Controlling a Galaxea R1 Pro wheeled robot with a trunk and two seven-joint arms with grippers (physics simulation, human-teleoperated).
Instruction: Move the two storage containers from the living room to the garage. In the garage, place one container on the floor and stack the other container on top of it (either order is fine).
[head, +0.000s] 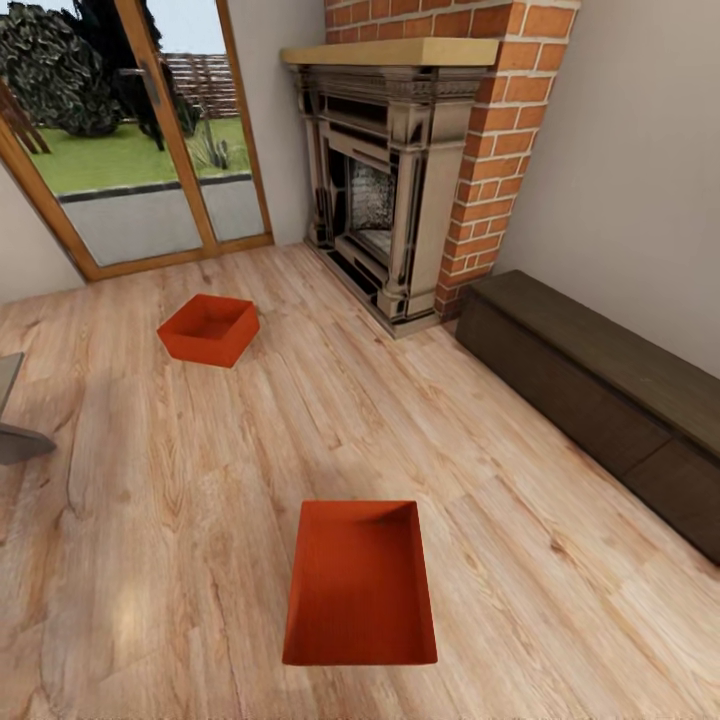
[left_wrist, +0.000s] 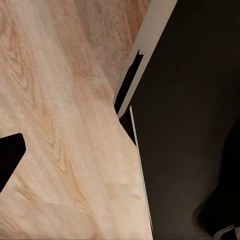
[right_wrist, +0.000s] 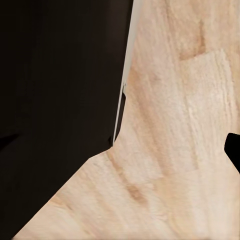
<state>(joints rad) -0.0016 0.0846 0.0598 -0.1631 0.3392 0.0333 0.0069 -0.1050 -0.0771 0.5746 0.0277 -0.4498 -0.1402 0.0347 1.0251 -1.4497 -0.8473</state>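
Two orange-red open-top storage containers sit on the living room's light wood plank floor in the head view. The near container (head: 360, 585) lies just ahead of me, long side pointing away, empty inside. The far container (head: 208, 329) rests turned at an angle near the glass doors, also empty. In the left wrist view my left gripper (left_wrist: 115, 185) hangs over bare planks beside my dark body, with a black fingertip (left_wrist: 11, 155) at the frame's edge. My right gripper (right_wrist: 120, 147) likewise hovers over planks, one fingertip (right_wrist: 233, 150) at the edge. Both are open and hold nothing.
A red brick fireplace (head: 400, 190) stands at the back. A long low dark bench (head: 600, 400) runs along the right wall. Glass doors (head: 140, 150) to a garden are at the back left. A grey object (head: 20, 410) juts in at the left edge.
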